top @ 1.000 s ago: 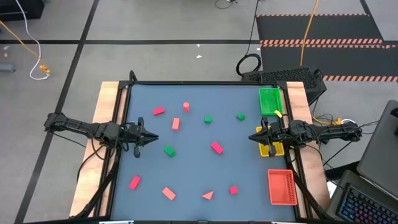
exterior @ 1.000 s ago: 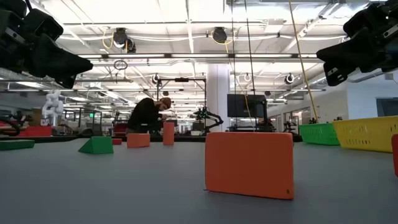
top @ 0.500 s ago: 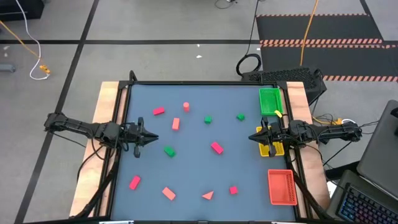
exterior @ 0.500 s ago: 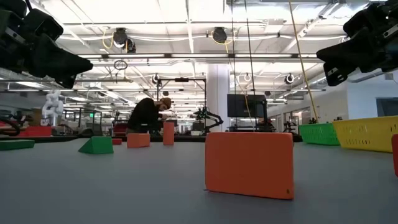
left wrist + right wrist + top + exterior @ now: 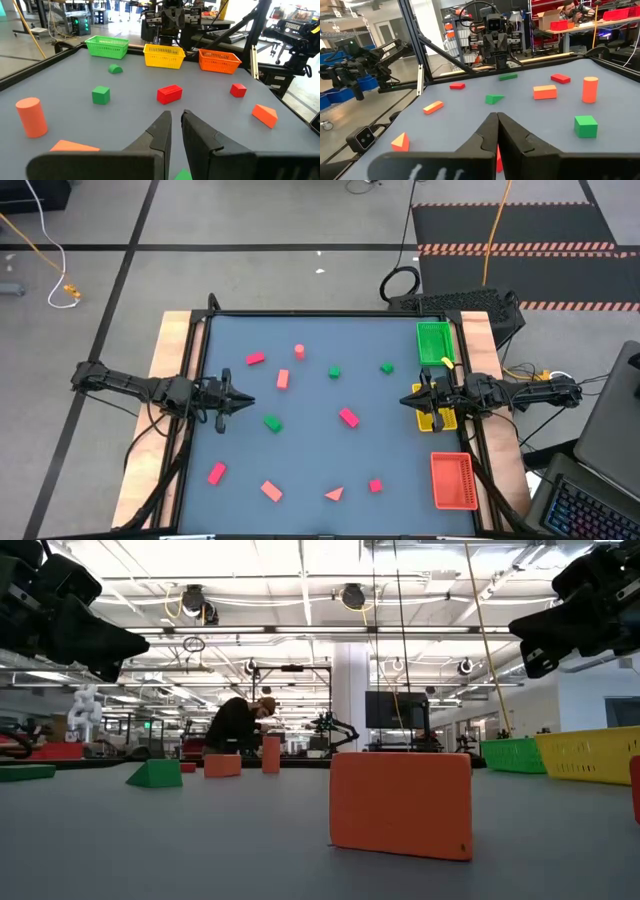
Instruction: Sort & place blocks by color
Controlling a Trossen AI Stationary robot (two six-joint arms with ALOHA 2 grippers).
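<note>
Blocks lie scattered over the blue-grey surface [image 5: 310, 440], none in a tray. Far half of the surface: a red cuboid [image 5: 256, 359], a pink cylinder [image 5: 299, 352] standing upright, a pink cuboid [image 5: 283, 379], a green cube [image 5: 334, 371] and a second small green block [image 5: 386, 367]. Middle: a green block [image 5: 272, 422] and a red cuboid [image 5: 348, 417]. Near edge: a red block [image 5: 217, 473], an orange-pink cuboid [image 5: 271, 491], a pink triangle [image 5: 334, 494] and a small red cube [image 5: 375, 486].

Three trays stand in a row along the right edge: green tray [image 5: 433, 343] farthest, yellow tray [image 5: 437, 418] in the middle, red tray [image 5: 452, 480] nearest.

Left gripper [image 5: 245, 402] hangs above the left side of the surface, clear of every block; the green block in the middle lies just beyond its tips. In the left wrist view its fingers [image 5: 161, 131] stand slightly apart with nothing between them.

Right gripper [image 5: 405, 400] hangs over the right side, above the yellow tray. In the right wrist view its fingers [image 5: 488, 131] are pressed together and hold nothing.

A person [image 5: 238, 725] shows in the room beyond the surface.
</note>
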